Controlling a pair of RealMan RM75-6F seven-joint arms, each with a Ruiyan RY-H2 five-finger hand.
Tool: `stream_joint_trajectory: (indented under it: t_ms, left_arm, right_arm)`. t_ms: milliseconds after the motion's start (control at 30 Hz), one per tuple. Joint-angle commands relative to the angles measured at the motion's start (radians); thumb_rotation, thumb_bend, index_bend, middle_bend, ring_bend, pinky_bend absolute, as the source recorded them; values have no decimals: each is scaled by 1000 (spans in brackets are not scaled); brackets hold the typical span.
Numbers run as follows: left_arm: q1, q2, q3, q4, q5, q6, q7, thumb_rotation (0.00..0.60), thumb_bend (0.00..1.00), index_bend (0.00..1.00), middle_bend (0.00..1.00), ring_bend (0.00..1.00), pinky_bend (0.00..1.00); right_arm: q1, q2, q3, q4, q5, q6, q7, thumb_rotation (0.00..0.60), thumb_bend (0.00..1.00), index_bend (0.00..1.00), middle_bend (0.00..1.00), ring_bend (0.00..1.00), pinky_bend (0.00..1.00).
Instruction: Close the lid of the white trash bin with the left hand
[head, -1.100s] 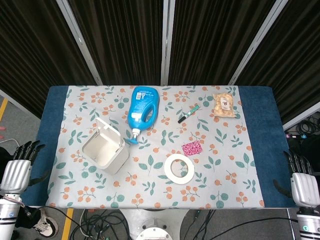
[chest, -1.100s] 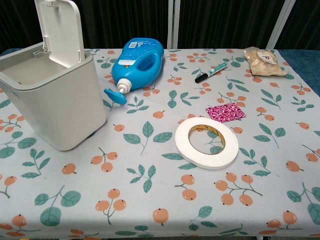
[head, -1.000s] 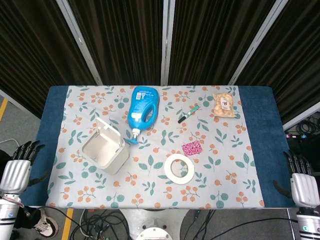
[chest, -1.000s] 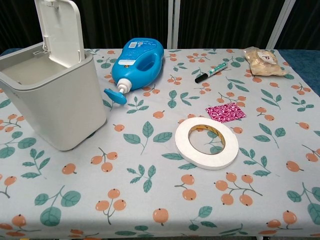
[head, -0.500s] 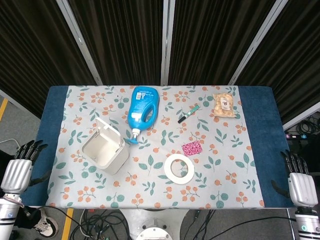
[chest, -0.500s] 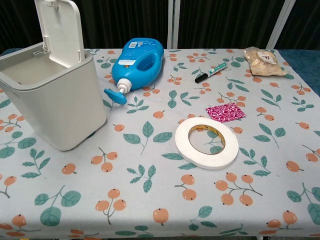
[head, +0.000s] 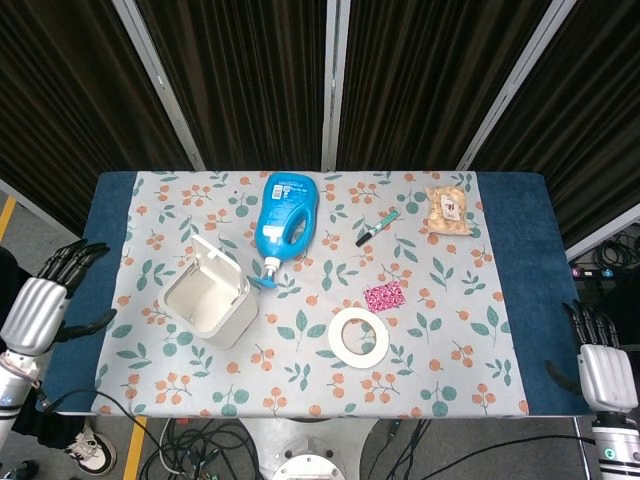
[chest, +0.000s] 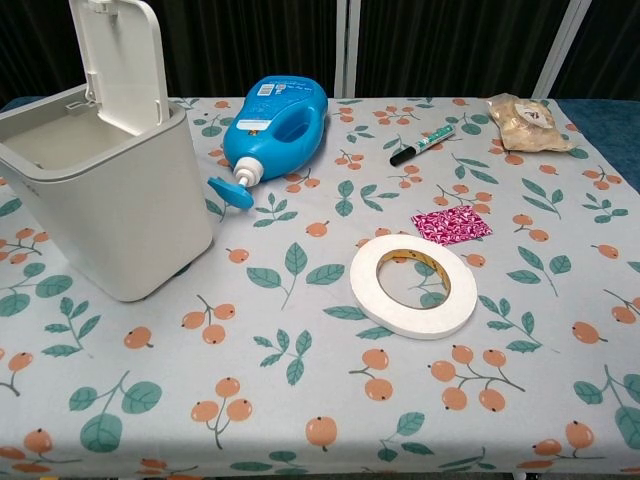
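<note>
The white trash bin (head: 212, 307) (chest: 100, 190) stands on the left part of the table with its lid (head: 216, 259) (chest: 122, 62) raised upright at the far side. My left hand (head: 42, 298) hangs off the table's left edge, well to the left of the bin, fingers apart and holding nothing. My right hand (head: 603, 368) stays beyond the table's right front corner, fingers extended and empty. Neither hand shows in the chest view.
A blue detergent bottle (head: 285, 226) lies just behind and right of the bin, its nozzle near the bin's corner. A tape roll (head: 359, 335), a pink patterned packet (head: 384, 296), a marker (head: 376, 228) and a snack bag (head: 449, 210) lie to the right.
My left hand has risen and moved forward and slightly toward the table. The bin, its lid and the right hand have not moved.
</note>
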Motion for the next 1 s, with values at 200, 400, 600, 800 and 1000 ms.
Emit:
stream_joint_trajectory:
  t_ms: [200, 400, 600, 800, 1000]
  left_arm:
    - [-175, 44, -52, -63, 22, -170, -135, 495, 301, 95, 124, 45, 124]
    - [-259, 28, -69, -60, 17, -247, -129, 458, 332, 95, 125, 45, 124]
    - [-321, 19, -63, -65, 25, -310, -103, 461, 348, 99, 141, 45, 121]
    - [-349, 4, -39, -61, 38, -341, -31, 462, 349, 99, 207, 45, 119]
    - [-369, -6, -23, -72, 27, -372, 29, 479, 364, 100, 218, 45, 117]
  right_arm:
    - [2, -8, 0, 13, 11, -13, -7, 600, 158, 0, 0, 0, 0]
    - [1, -10, 7, 18, 21, -11, -8, 600, 169, 0, 0, 0, 0]
    - [0, -17, 12, 22, 29, -12, -6, 600, 176, 0, 0, 0, 0]
    - [6, -25, 13, 41, 43, -37, 5, 600, 176, 0, 0, 0, 0]
    - [5, -33, 19, 50, 51, -34, 0, 600, 176, 0, 0, 0, 0]
